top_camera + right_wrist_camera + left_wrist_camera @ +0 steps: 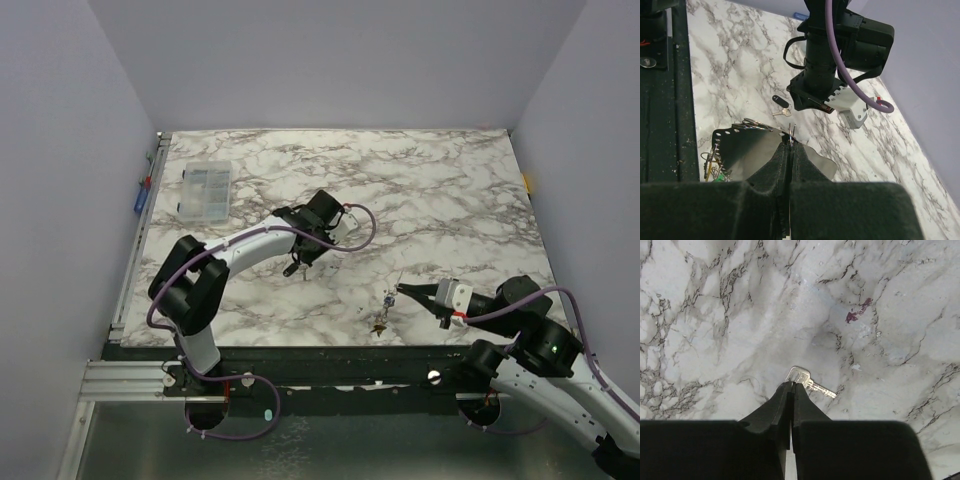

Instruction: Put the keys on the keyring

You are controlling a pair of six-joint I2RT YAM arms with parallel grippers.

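My right gripper (402,289) (791,136) is shut on the thin silvery keyring (791,130), seen edge-on at my fingertips near the table's front edge. Several keys hang from it (386,300), and a bunch with green and yellow heads (712,167) hangs lower in the air. My left gripper (301,262) (791,384) is shut with no gap, its tips at the head of a loose silver key (808,381) lying flat on the marble. In the right wrist view that key (783,113) lies beside a small black fob (780,101) under the left gripper.
A clear compartment box (204,190) stands at the back left. A shiny grey plate with holes (740,147) shows under my right fingers. A small purple stain (858,315) marks the marble. The dark front rail (330,365) runs along the near edge.
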